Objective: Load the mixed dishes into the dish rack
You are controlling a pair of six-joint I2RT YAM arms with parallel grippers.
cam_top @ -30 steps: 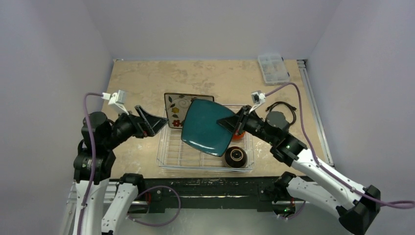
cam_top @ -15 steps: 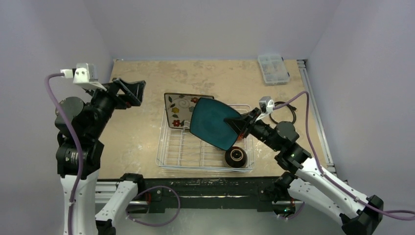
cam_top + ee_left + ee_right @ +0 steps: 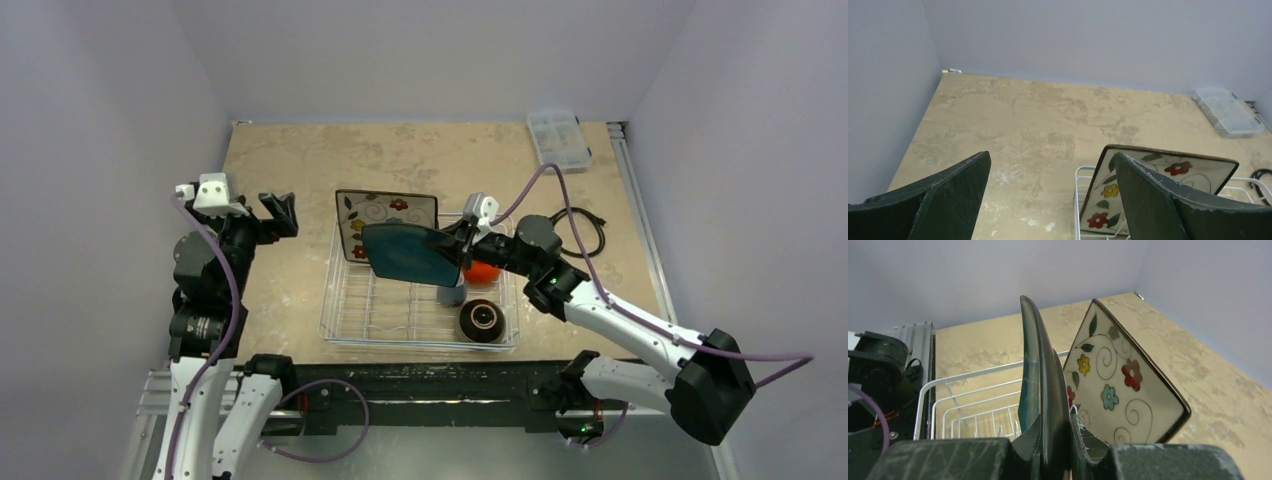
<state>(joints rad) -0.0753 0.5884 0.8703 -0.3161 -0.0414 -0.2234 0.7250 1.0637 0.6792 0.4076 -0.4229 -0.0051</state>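
Currently held up on edge above the dish rack (image 3: 345,310), over its far half: the dark-teal plate (image 3: 405,255), broad face turned toward the near side. Cannot tell whether its lower edge touches the wires. Pinched at its right rim by the right gripper (image 3: 447,245), one finger pressed on each face; from the right wrist view, seen edge-on between those fingers.

Just behind it, at the rack's far left end, stands the square flower-patterned plate (image 3: 385,212), tilted back. Under the teal plate's near right edge, inside the rack, sits a small grey cup (image 3: 452,295). Beside the right gripper, an orange bowl (image 3: 484,272), partly hidden by the arm. In the rack's near right corner, a dark brown bowl (image 3: 482,320).

Off to the left of the rack, raised over the table (image 3: 290,160): the left gripper (image 3: 280,212), jaws spread wide, grasping nothing. At the table's far right corner, a clear compartment box (image 3: 558,138); nearer, beside the right arm, a black coiled cable (image 3: 585,225).
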